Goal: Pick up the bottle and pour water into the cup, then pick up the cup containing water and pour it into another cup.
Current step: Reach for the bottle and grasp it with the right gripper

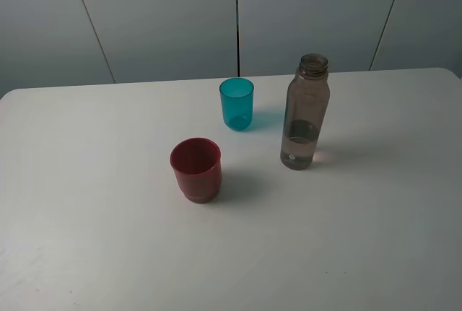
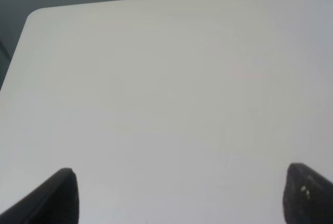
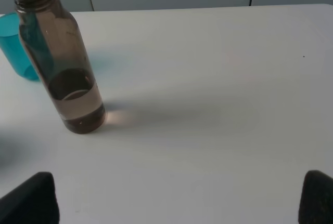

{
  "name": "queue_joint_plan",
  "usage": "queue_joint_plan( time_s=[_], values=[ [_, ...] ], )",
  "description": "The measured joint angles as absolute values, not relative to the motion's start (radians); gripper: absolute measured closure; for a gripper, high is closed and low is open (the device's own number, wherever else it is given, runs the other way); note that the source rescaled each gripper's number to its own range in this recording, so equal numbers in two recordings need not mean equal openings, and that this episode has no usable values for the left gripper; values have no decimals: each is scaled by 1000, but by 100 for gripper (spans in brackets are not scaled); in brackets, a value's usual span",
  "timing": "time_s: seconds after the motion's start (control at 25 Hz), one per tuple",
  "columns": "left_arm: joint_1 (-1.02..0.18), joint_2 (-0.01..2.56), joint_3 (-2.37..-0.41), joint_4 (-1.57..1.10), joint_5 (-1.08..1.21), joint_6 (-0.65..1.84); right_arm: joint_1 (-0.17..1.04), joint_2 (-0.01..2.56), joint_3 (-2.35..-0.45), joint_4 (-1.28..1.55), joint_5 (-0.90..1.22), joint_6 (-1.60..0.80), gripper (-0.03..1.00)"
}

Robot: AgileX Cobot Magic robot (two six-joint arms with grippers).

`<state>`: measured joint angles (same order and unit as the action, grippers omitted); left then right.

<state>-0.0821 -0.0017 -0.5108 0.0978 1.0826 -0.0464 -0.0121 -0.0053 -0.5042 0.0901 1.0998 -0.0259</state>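
Exterior high view shows all three items upright and apart on the white table [image 1: 86,239], nothing gripped, so you're at step zero. Tall smoky grey-brown translucent plastic bottle [image 1: 305,112] stands right of centre, cap off, threaded neck open, water sitting low in the body, so it can pour with no uncapping. Small teal translucent plastic tumbler [image 1: 237,104] sits near it on the left, slightly farther back, and looks empty. Wider dark red plastic cup [image 1: 195,169] with the stepped base is closer to the camera, left of the tumbler. Layout reads as deliberate: bottle on the right arm's side, receiving cups toward the middle, with room between them for a side grasp on each. Right gripper [image 3: 177,200] has its fingers spread wide and holds nothing. It hangs back from the bottle, which stands off to one side of its line, not between the tips, so you need to re-aim before closing. Left gripper [image 2: 184,198] is likewise spread wide and empty, and sees only bare table, no task items. Neither arm shows in the exterior shot. My call: you take the bottle mid-body with the right, leaving the neck free to reach over the tumbler rim. Risk: the light tumbler tips if nudged.
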Motion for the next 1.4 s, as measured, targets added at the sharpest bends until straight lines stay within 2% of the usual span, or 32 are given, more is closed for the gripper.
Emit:
queue_joint_plan(
  time_s=[1.4],
  values=[
    [-82, -2, -511, 98, 1083, -46, -12, -5, -504, 90, 1100, -26, -3]
  ],
)
